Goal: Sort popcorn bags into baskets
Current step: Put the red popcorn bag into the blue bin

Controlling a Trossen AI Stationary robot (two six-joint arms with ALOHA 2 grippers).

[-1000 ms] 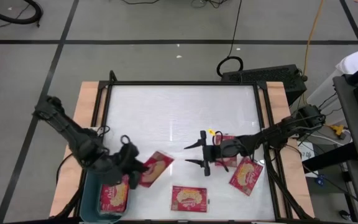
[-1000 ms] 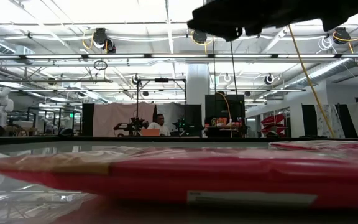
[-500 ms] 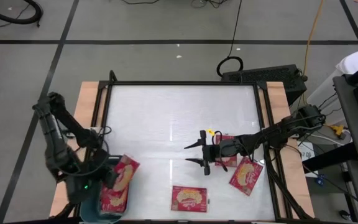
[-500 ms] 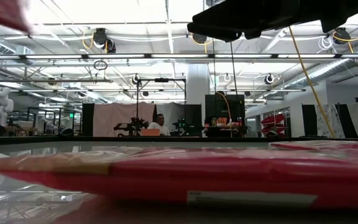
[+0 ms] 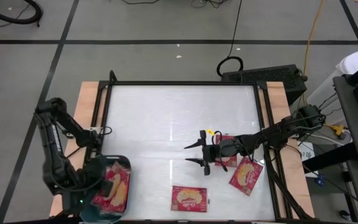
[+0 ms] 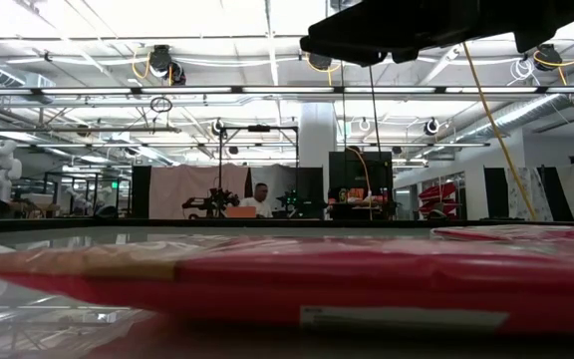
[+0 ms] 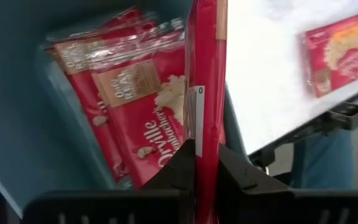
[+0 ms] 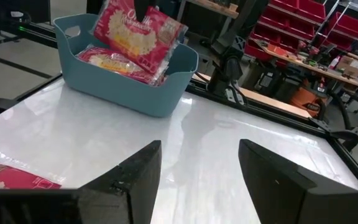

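Note:
The teal basket [image 5: 122,163] stands at the table's near left corner with red popcorn bags [image 7: 135,106] lying in it. My left gripper [image 5: 103,186] hangs over it, shut on another red popcorn bag [image 5: 120,186], which the right wrist view shows tilted above the basket [image 8: 129,81]. My right gripper [image 5: 194,153] waits open and level over the table's middle, touching nothing. Three more bags lie flat on the table: one at the near edge [image 5: 189,198], one to the right [image 5: 246,175], one under the right arm [image 5: 227,149]. My left gripper pinches the bag's two flat faces [image 7: 204,134] between its two fingers, near one end of the bag. The fingers come from above, slanting steeply down. The bag [image 8: 138,31] stands edge-on in the hold, over the bags in the basket; whether it touches them I cannot tell.
The white table top [image 5: 179,118] is framed by a black rail with wooden side boards. In the low view a red bag [image 6: 317,279] lies close in front of the camera. Beyond the table stand shelves, benches and a seated person far off.
My left gripper has carried its bag from above the table toward the near left corner and a little down, over the basket. The wrist has rolled, so the bag has turned from nearly flat to edge-on. The gripper stays shut on it.

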